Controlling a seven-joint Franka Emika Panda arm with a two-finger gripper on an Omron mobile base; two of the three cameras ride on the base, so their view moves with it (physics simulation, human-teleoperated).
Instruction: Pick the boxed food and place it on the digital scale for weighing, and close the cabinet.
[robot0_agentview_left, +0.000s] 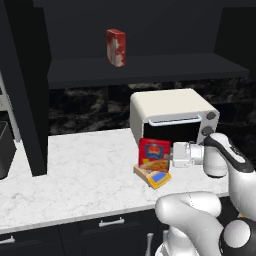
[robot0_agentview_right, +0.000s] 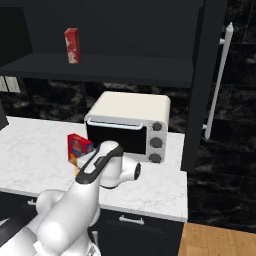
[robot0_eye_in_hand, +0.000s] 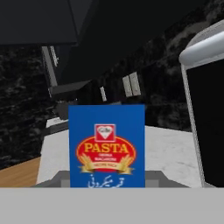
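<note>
Left base view: one boxed food (robot0_agentview_left: 154, 154), a small glossy carton with a red front and orange-yellow picture, stands upright on the flat orange-tan digital scale (robot0_agentview_left: 154, 176) atop the white marbled bench (robot0_agentview_left: 75, 175). The end effector (robot0_agentview_left: 172, 154) pinches the carton from its right side. One cream toaster oven (robot0_agentview_left: 172, 116) sits behind; one mottled red-and-white carton (robot0_agentview_left: 116, 47) stands on the black cabinet (robot0_agentview_left: 150, 67) shelf.

Right base view: the boxed food (robot0_agentview_right: 78, 148) stands left of the toaster oven (robot0_agentview_right: 131, 124); one long silver bar handle (robot0_agentview_right: 218, 82) runs down the open cabinet door.

Hand view: the carton's blue narrow side (robot0_eye_in_hand: 107, 146) reads "PASTA", close ahead.
</note>
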